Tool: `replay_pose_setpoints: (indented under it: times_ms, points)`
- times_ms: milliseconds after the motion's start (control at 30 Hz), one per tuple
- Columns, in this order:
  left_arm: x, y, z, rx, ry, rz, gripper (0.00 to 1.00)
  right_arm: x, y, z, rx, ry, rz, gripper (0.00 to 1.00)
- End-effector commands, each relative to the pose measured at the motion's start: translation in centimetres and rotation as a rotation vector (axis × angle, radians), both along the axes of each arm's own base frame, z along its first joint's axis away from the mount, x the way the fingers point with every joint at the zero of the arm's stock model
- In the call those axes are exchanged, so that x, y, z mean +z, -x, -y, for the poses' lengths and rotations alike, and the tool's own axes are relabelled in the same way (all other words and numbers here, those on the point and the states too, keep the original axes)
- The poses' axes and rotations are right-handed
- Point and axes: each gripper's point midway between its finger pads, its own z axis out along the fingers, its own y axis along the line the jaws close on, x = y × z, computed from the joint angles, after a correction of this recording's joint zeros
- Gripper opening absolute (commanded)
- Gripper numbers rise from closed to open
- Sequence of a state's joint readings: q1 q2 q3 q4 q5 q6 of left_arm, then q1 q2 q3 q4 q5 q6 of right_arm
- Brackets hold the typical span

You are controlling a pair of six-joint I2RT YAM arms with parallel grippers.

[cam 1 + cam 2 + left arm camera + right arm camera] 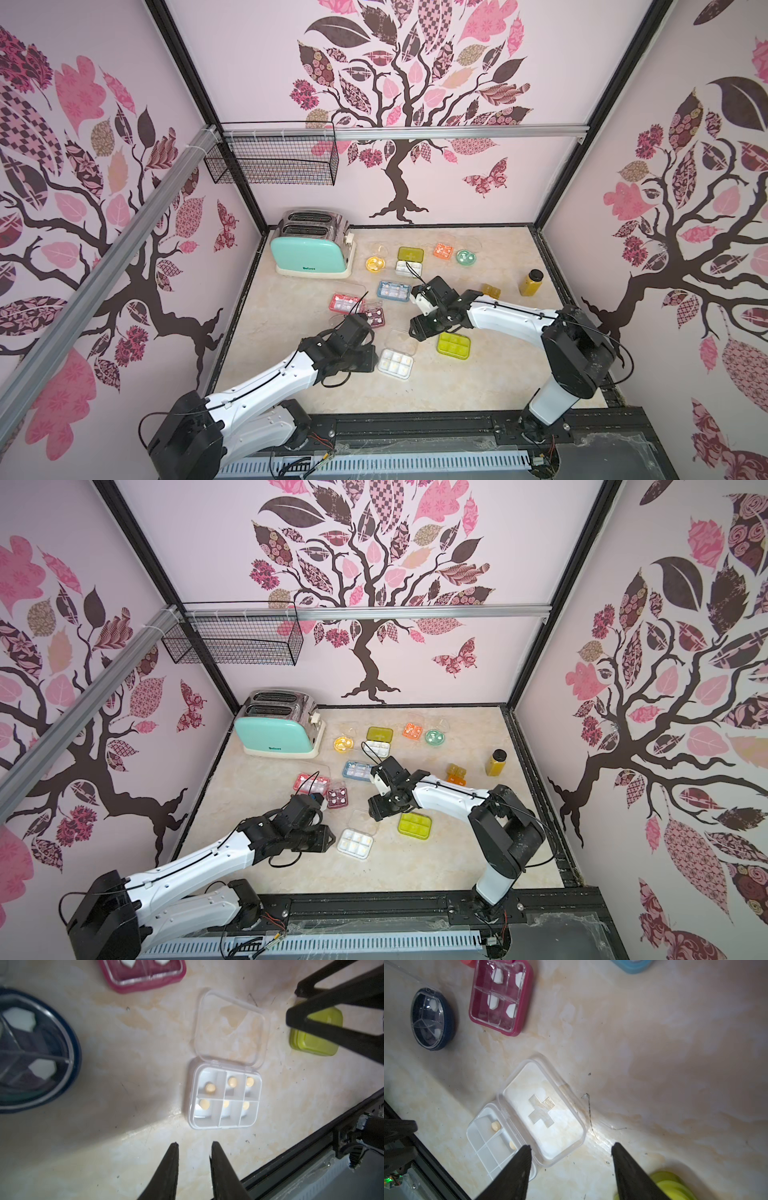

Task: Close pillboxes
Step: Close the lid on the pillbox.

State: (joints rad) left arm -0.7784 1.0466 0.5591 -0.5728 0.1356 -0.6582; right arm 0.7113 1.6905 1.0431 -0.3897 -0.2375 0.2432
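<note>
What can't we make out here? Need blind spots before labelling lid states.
Navy round pillbox: blurred and cut by the edge in the left wrist view; mostly hidden by the left arm in both top views.
Yellow-green pillbox: partly behind the right gripper's fingers in the left wrist view; cut by the edge in the right wrist view.
Orange pillbox, mint pillbox: too small in both top views to judge lids.

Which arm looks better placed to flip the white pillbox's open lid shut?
Probably the right. Its open hand hovers right over the clear lid, which lies flat beside the white pillbox. The left hand sits at the box's opposite edge, with the compartments between it and the lid.
</note>
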Motion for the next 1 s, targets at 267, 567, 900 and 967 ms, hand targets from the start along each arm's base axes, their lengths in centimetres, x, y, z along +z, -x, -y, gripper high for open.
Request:
replay_pose_setpoints:
  times_ms: [267, 567, 900, 967]
  points:
    - [-2.4, 1.5, 0.9, -0.006, 0.090, -0.074, 0.13, -1.1, 0.7, -1.5, 0.071, -0.021, -0.091, 0.55]
    - [-4.0, 1.0, 1.4, 0.007, 0.085, -0.090, 0.09, -2.2, 0.5, -1.7, 0.068, -0.005, -0.116, 0.47]
    - [-5.2, 0.4, 2.2, 0.019, 0.054, -0.096, 0.00, -2.7, 0.8, -1.7, 0.067, -0.006, -0.136, 0.46]
    - [-5.2, 0.1, 2.3, 0.025, 0.052, -0.090, 0.00, -2.7, 1.0, -1.7, 0.070, -0.009, -0.141, 0.45]
